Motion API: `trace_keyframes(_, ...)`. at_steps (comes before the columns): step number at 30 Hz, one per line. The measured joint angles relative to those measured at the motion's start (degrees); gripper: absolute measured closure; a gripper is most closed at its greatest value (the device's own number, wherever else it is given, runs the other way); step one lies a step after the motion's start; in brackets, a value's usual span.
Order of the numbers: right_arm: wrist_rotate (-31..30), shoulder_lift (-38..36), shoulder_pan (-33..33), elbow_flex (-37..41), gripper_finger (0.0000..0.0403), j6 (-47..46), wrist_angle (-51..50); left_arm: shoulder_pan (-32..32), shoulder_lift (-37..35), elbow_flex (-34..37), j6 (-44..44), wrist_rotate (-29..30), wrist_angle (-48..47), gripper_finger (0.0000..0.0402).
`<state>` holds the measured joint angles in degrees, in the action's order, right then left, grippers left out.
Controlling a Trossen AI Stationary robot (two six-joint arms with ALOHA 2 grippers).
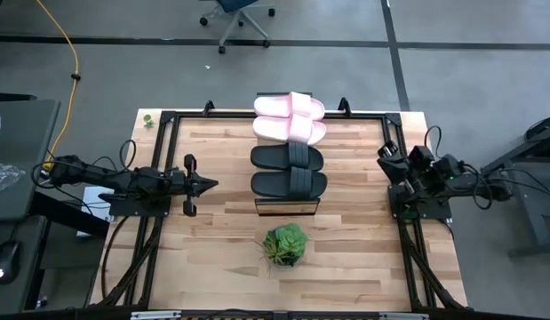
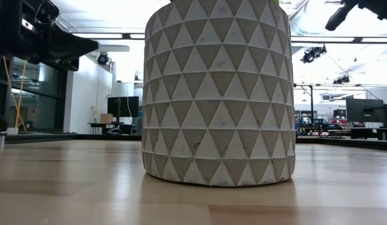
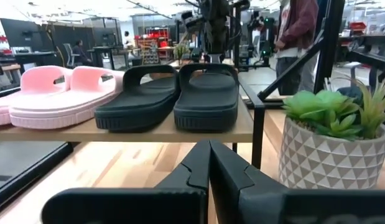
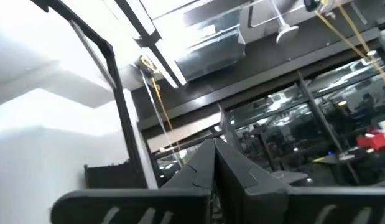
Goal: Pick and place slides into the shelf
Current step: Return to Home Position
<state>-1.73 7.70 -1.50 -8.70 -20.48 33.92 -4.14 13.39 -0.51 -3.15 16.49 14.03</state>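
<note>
While left end effector (image 3: 209,150), right end effector (image 4: 214,148) sit closed | pink slides (image 1: 290,108), black slides (image 1: 288,157) on shelf (image 1: 286,206)

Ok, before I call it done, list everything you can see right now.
pink slides: two, pale pink, shelf's far end
black slides: two, black, shelf, beside the pink pair
shelf: one, light wood, mid-table
plant: one, green, pale pot, on table off shelf's near end
chair: one, blue, beyond table
person: one, dark red top, room behind
left hand: shut, empty, left of shelf
right hand: shut, empty, table's right edge
</note>
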Motion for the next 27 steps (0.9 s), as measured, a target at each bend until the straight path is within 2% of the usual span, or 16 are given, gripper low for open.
trace_keyframes(6, -0.30, 0.05, 0.00, 3.22, 0.0403, 0.01, 2.27, 0.00, 0.00, 0.00, 0.02, -0.31, -1.84, 0.0401)
trace_keyframes(14, 1.17, 0.06, 0.00, 4.06, 0.0403, -0.41, -5.60, 0.00, 0.00, 0.00, 0.04, -0.37, -2.74, 0.0401)
trace_keyframes(27, -1.63, 0.07, 0.00, 4.06, 0.0403, 1.33, -7.28, 0.00, 0.00, 0.00, 0.19, -0.46, -3.99, 0.0401)
